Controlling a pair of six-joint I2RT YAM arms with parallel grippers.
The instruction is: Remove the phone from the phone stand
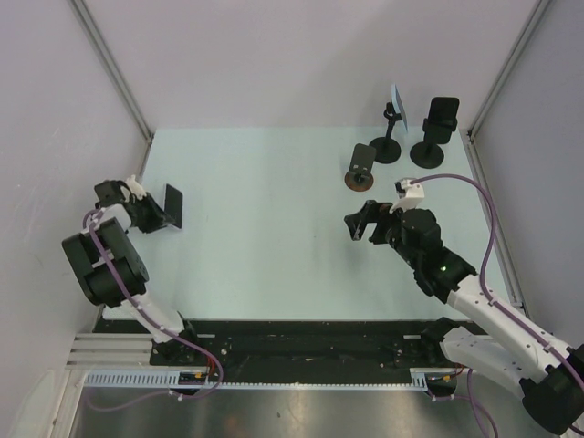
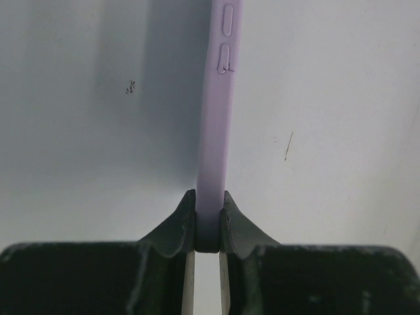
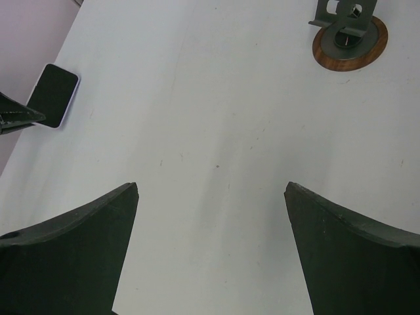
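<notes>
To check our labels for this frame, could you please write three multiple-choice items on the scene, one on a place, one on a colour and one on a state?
1. Where is the phone in the lilac rubbery case? A on a stand; B in the left gripper; C flat at the table centre.
2. What colour is the round base of the grey metal stand in the right wrist view? A brown wood; B white; C red.
3. How is the right gripper? A shut on the phone; B shut empty; C open.
Key: B, its fingers pinch the case edge; A, a wood-grain disc shows; C, its fingers stand wide apart.
</notes>
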